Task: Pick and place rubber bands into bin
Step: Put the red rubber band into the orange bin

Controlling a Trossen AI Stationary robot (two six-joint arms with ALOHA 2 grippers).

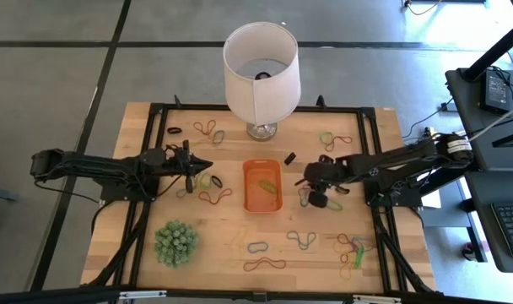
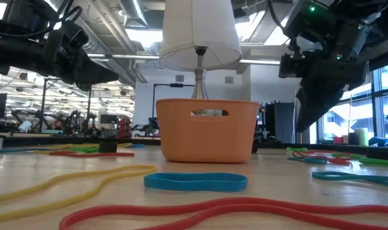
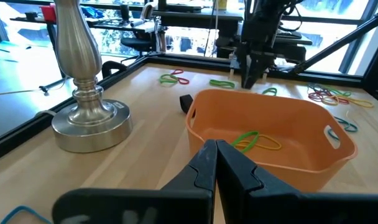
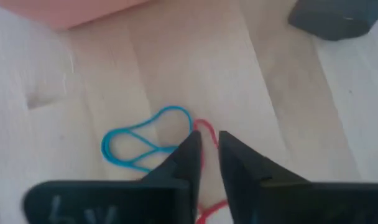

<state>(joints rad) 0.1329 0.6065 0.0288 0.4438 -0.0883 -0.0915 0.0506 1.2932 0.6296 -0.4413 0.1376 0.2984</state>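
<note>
Bin [image 1: 262,187]: small shallow orange plastic tray with rounded corners and a slot handle, at the middle of the wooden worktop [image 1: 231,241], in front of the lamp [image 1: 261,72].
Inside the bin: a green and a yellow rubber band [image 3: 256,141] lying on the floor of it.
Rubber bands [image 1: 265,264]: thin limp loops, green, red-brown, yellow, blue, scattered flat on both sides of the bin.
Right claw [image 4: 206,144]: just right of the bin, low over a red band [image 4: 204,134] beside a blue one [image 4: 139,144]; fingers slightly parted, the red band running between them.
Left claw [image 1: 207,165]: left of the bin, clenched, holding nothing.
Plant [image 1: 175,243]: spiky green ball near the front left.
</note>
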